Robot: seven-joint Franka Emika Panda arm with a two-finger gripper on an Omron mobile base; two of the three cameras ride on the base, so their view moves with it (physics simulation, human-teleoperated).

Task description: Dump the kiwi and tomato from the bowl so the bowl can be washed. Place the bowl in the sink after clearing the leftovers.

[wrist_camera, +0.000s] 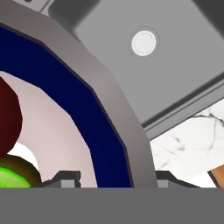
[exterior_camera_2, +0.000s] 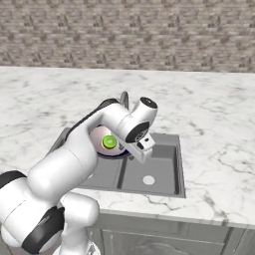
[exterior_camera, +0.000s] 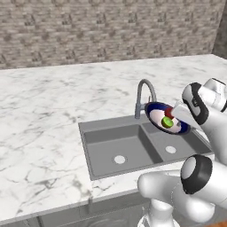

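The bowl (exterior_camera: 156,116) hangs tilted above the right basin of the sink (exterior_camera: 111,141), its pale inside facing left. My gripper (exterior_camera: 177,117) is shut on its dark blue rim. The kiwi (exterior_camera: 167,122) and the tomato (exterior_camera: 169,112) rest inside near the middle of the bowl. In the hand view, the bowl's rim (wrist_camera: 94,122) runs between the fingertips (wrist_camera: 65,178) of the gripper (wrist_camera: 116,179), with the tomato (wrist_camera: 8,120) and kiwi (wrist_camera: 12,177) at the left. From the right base view, the arm covers part of the bowl (exterior_camera_2: 98,137), and the kiwi (exterior_camera_2: 109,142) shows beside the gripper (exterior_camera_2: 127,149).
The gooseneck faucet (exterior_camera: 144,92) stands right behind the bowl. A drain (wrist_camera: 144,42) lies in the basin below the hand. White marble counter (exterior_camera: 44,115) surrounds the sink, with a brick wall (exterior_camera: 111,26) at the back. The counter's front edge (exterior_camera_2: 164,211) is near the base.
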